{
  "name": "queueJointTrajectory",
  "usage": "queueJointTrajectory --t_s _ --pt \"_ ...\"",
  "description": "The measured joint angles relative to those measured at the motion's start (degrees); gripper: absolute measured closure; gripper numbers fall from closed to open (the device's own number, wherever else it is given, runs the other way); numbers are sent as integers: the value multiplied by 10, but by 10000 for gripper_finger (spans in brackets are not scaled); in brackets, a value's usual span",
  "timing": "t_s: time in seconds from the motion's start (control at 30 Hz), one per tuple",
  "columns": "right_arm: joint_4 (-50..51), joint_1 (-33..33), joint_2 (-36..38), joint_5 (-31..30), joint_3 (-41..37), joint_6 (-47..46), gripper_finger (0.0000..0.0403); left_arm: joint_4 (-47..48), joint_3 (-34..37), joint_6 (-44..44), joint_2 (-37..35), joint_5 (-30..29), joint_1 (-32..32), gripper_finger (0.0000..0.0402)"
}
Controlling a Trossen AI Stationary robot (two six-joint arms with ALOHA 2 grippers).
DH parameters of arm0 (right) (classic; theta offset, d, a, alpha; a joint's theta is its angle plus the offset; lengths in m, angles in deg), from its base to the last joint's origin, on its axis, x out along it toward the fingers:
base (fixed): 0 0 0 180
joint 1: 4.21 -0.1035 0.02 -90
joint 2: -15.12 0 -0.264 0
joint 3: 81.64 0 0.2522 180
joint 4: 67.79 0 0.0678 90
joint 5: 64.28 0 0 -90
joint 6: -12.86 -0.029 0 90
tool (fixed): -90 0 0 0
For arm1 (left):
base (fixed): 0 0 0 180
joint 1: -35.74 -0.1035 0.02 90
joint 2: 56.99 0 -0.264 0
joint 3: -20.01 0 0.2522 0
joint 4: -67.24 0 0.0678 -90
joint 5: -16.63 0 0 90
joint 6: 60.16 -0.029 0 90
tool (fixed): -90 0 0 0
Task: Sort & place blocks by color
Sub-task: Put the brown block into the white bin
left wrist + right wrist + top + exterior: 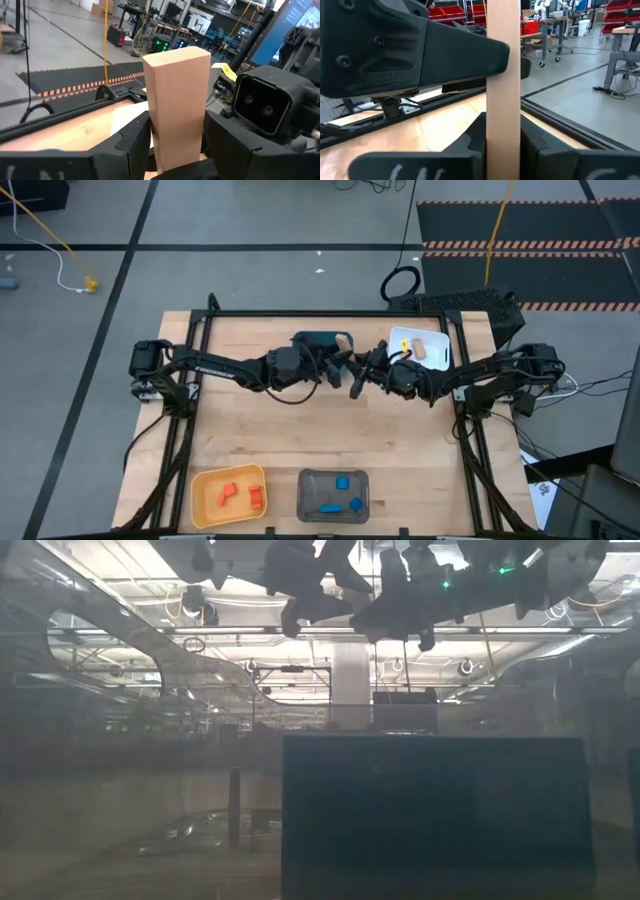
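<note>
A long plain tan block (176,105) is held in the air between both grippers, over the middle of the table's far half. My left gripper (342,370) comes from the left and my right gripper (368,376) from the right; they meet tip to tip, and the right is shut on the block (503,75) while the left lets it go. In the high view the grippers hide part of the block. Another tan piece (420,350) lies in the white bin (437,340). Red-orange blocks (240,495) lie in the yellow bin (205,480), and blue blocks (342,492) in the grey bin (310,480). My left gripper is letting go of the tan block's lower part (175,150) between its two fingers (131,145), on the block's narrow sides. The block stands up out of the fingers, lifted clear of the table. My right gripper pinches the same block's lower part (503,140) between its two fingers (532,142), across its wide faces. The block rises out of the hold, and the left gripper's finger (460,50) meets it higher up.
The teal bin (322,339) sits at the far edge, just behind the left gripper, and covers the lower middle of the low view (430,810). The white bin is at the far right. The yellow and grey bins stand on the near edge. Bare wooden table (300,430) lies between.
</note>
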Motion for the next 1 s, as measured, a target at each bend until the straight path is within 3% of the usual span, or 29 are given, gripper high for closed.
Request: queueJointTrajectory --t_s 0.13,0.4,0.6,0.73,1.0 --pt "19 9 8 0 0 17 361 8 1 -32 -11 -1 -2 211" --pt "204 48 108 -5 1 5 361 68 1 -41 -43 0 -22 174" --pt "419 79 199 -60 1 -5 361 113 0 -40 -48 0 -22 168" --pt "566 101 245 -65 1 -47 361 140 0 -41 -49 8 -22 167" --pt "790 130 278 -106 1 -137 361 174 1 -66 -66 31 -23 167"
